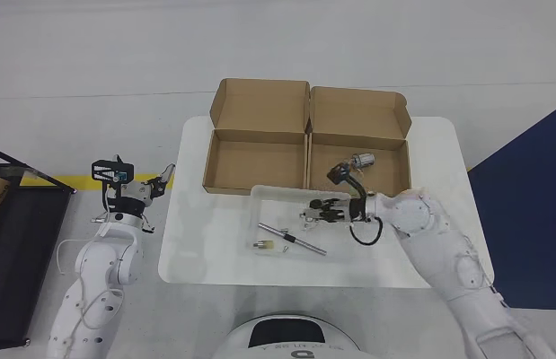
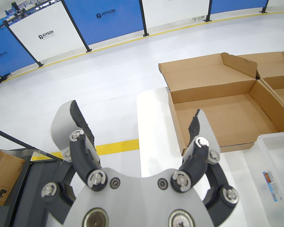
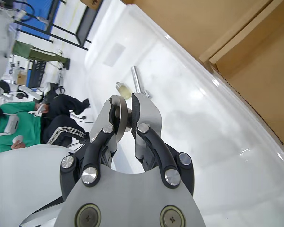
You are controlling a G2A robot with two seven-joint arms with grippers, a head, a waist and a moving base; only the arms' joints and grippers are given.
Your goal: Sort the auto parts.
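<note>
- Pinching a flat, round metal disc (image 3: 120, 117) by its faces in the right jaws, above the clear plastic tray (image 1: 260, 191) near the counter's (image 1: 201, 265) middle.
- Holding the left jaws spread wide, ribbed black pads apart, at the counter's left edge, over glossy pale floor (image 2: 97, 83) with a yellow line (image 2: 118, 144).
- Lying loose in the tray, near each other: a slim shiny rod (image 1: 293, 236) and a small yellowish part (image 1: 263, 244).
- Standing open along the far edge, side by side: the left cardboard box (image 1: 257, 164) and the right cardboard box (image 1: 390, 168), lids raised.
- Leaving bare white counter along the near edge.
</note>
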